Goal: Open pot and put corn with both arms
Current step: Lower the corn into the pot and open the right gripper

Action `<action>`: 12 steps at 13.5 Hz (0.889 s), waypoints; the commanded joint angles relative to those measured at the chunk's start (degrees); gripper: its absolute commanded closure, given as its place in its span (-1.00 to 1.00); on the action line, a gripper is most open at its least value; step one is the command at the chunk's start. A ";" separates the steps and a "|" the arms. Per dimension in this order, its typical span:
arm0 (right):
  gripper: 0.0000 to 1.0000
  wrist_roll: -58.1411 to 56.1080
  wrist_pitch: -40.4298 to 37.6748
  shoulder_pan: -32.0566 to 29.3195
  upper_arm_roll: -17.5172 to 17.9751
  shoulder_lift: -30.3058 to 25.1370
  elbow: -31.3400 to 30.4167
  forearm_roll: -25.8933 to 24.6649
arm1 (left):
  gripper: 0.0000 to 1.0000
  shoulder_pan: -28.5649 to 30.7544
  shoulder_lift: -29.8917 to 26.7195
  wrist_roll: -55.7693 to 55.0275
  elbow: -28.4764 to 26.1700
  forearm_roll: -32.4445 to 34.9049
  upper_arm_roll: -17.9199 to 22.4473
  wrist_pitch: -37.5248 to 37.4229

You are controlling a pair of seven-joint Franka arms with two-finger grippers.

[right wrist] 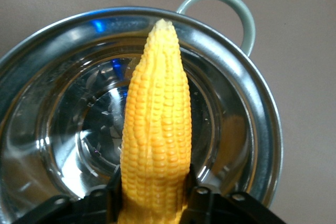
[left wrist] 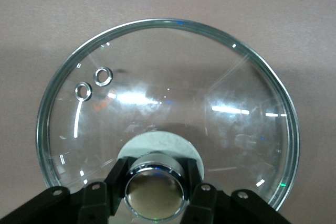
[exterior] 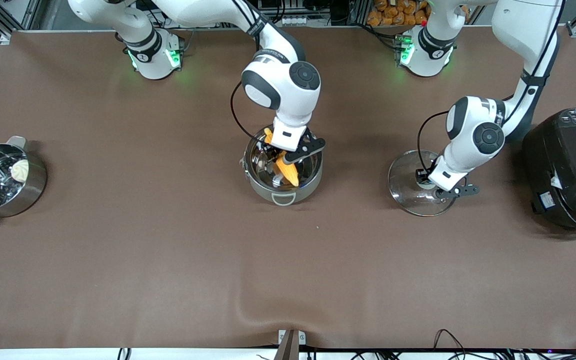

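The steel pot (exterior: 267, 192) stands open in the middle of the table. My right gripper (exterior: 284, 158) is opening around the thick end of the yellow corn (exterior: 288, 173), which is tilted down inside the pot, tip toward the front camera. In the right wrist view the corn (right wrist: 157, 124) lies across the pot's shiny bowl (right wrist: 252, 114), between the gripper's fingers. The glass lid (exterior: 407, 175) rests on the table toward the left arm's end. My left gripper (exterior: 438, 190) is shut on its knob (left wrist: 155, 190), with the lid (left wrist: 168, 87) flat on the brown cloth.
A steel steamer pot (exterior: 33, 192) with a white bun (exterior: 19, 170) stands at the right arm's end of the table. A large black rice cooker (exterior: 568, 165) stands at the left arm's end, close beside the lid and the left arm.
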 commanded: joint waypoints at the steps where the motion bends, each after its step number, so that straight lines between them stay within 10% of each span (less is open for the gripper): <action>1: -1.00 1.99 -0.72 0.73 -0.51 0.35 1.66 -0.97 | -1.00 -0.58 -0.52 -0.82 -0.30 -0.52 -0.57 0.64; 7: -1.00 2.26 -3.17 -3.92 -0.77 -4.21 2.36 2.18 | -1.00 0.03 -5.52 -0.20 5.92 -0.26 -0.48 -5.67; 12: -1.00 -2.03 -5.82 -12.79 -0.60 -7.29 2.27 5.53 | -1.00 0.29 -7.02 -0.02 24.10 -0.25 -0.30 -28.94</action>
